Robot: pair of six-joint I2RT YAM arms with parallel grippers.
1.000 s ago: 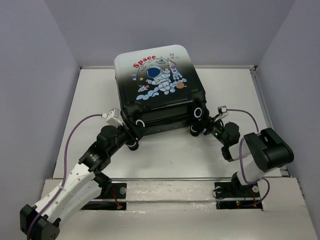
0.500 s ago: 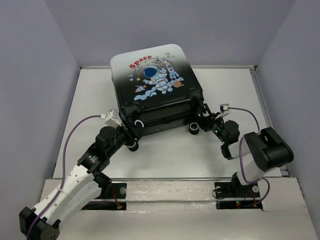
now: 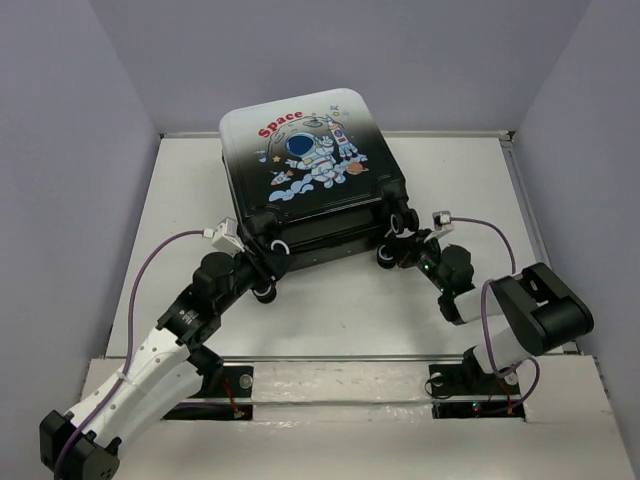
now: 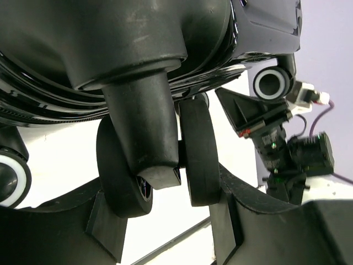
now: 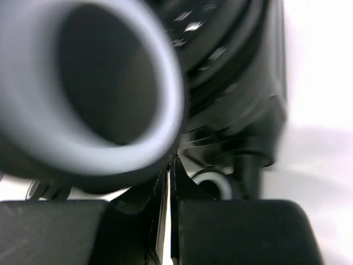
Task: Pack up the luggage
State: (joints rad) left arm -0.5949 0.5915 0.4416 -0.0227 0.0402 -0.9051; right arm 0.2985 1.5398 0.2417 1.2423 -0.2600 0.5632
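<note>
Luggage [image 3: 312, 185] lies at the far centre of the table [image 3: 340, 315], closed, printed shell up, wheel end toward the arms, and set slightly askew to the table edges. Its far end overlaps the back wall in the top view; can't tell whether that end is raised.

Surface: plain white tabletop, with a low white rim down the right side and a metal strip across the near edge by the arm bases. Room: flat lilac-grey walls [image 3: 420, 60] on three sides. Purple cables [image 3: 150, 260] run along both arms.

Look of the case: hard shell, white at the far end fading to black at the near end. Cartoon astronaut [image 3: 305, 150] in the middle, red "Space" [image 3: 282, 124] above it. Black casters with pale ring hubs, black trim along the near edge.

Left gripper [image 3: 260, 272] is at the near-left corner. In the left wrist view its fingers [image 4: 237, 215] straddle the twin caster [image 4: 196, 154] and appear to press it from both sides, so it is clamped on that wheel.

Right gripper [image 3: 408, 246] sits by the near-right wheels. The right wrist view is blurred, but the fingers [image 5: 242, 232] are together with only a thin slit between them and nothing held. A grey-rimmed wheel [image 5: 83, 83] fills the frame just above them.
</note>
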